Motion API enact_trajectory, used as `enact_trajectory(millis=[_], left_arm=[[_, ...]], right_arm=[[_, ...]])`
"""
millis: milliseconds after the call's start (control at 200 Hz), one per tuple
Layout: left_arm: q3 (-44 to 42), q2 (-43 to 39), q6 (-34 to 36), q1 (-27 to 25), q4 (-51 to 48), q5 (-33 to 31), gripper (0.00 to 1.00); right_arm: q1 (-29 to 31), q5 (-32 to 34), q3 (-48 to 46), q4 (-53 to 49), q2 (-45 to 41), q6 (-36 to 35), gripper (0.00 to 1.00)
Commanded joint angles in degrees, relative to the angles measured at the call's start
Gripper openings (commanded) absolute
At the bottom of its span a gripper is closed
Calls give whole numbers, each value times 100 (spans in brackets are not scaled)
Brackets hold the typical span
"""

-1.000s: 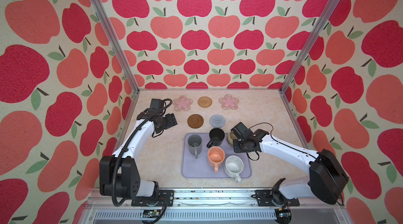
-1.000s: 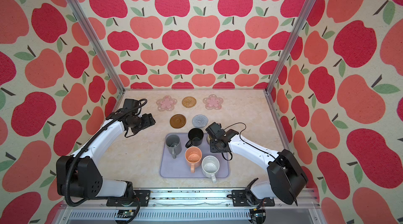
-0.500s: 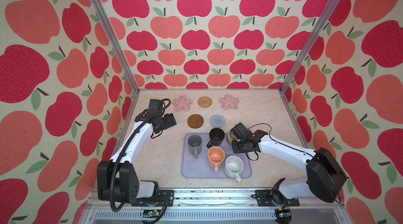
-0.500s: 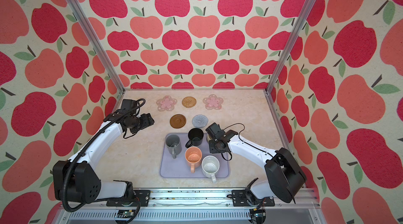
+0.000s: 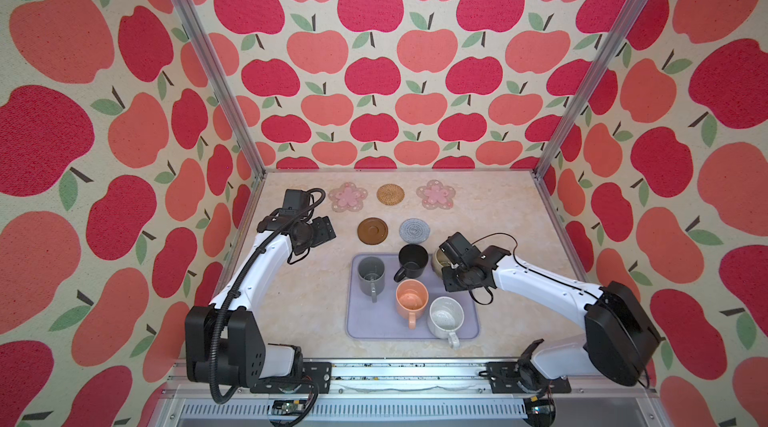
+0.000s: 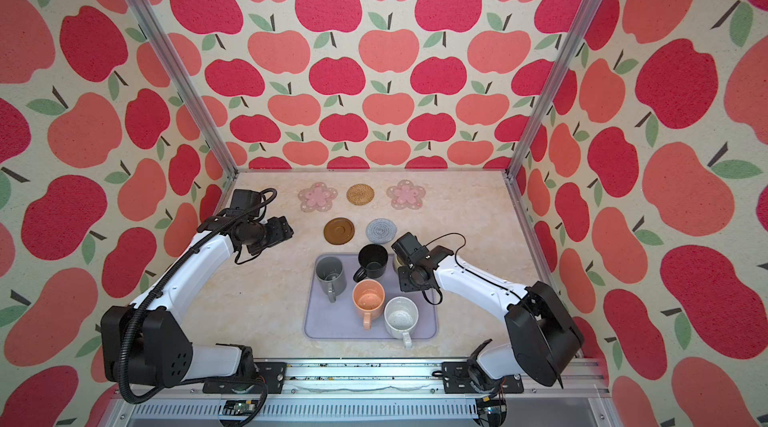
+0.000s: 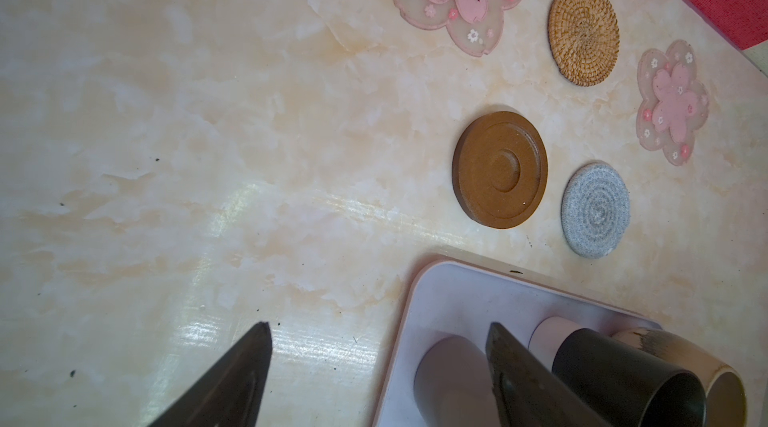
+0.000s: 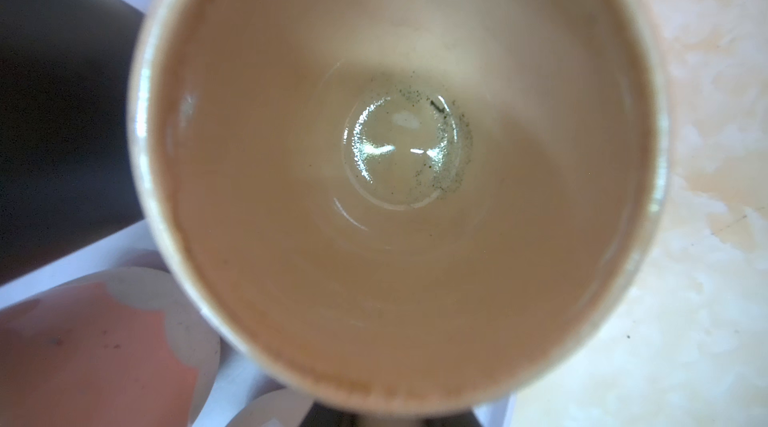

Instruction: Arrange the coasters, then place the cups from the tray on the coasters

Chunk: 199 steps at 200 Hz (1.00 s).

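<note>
A: Which step is being shown?

B: A pick, probably the first. The right gripper is hanging over the beige-olive cup, which is sitting at the far right corner of the tray, just beside the black cup. Its jaws are standing narrow, apparently pinching the handle; the pads are hidden.

A: And the left gripper?

B: It is hovering wide and empty over bare table, near the brown coaster.

A: What is the lift calling for?

B: Rising straight up, keeping the cup upright and clearing the black cup. Then travelling to a free mat, perhaps the grey coaster, and lowering centred before releasing.
</note>
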Motion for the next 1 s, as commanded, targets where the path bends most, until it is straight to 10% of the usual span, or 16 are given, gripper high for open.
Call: enact_trajectory(millis=[0,991], left_arm=[[78,110,-21,55,-125,-54,83],[466,529,-89,143,-118,61,80]], right_arm=[[-56,301,337,-136,-55,-243,0],[-1118,421,1174,349,-139,-1284,0]])
